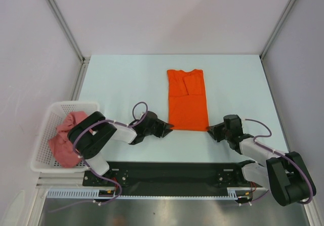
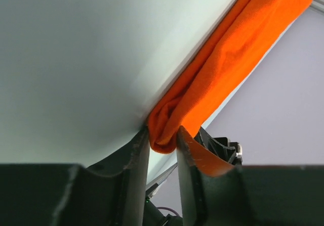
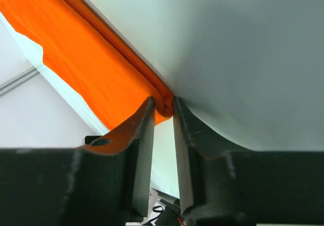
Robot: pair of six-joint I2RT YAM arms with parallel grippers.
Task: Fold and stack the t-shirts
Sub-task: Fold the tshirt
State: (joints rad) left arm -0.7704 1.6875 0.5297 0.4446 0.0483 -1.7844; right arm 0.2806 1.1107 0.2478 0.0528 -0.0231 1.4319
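Black-fingered left gripper (image 2: 162, 131) and right gripper (image 3: 163, 102), each clamped on a near hem corner of the bright orange cloth t-shirt (image 1: 188, 104).
From my remote station I see that shirt lying lengthwise, folded into a narrow strip, at the middle of the pale table (image 1: 116, 79), collar end far from the arms. At the table's left edge a white plastic lattice basket (image 1: 50, 109) holds the crumpled salmon-pink t-shirt (image 1: 65, 137), partly hidden behind the left arm's elbow. Purple cables (image 1: 140, 106) loop over both arms, and a black mounting rail (image 1: 167, 171) spans the near edge.
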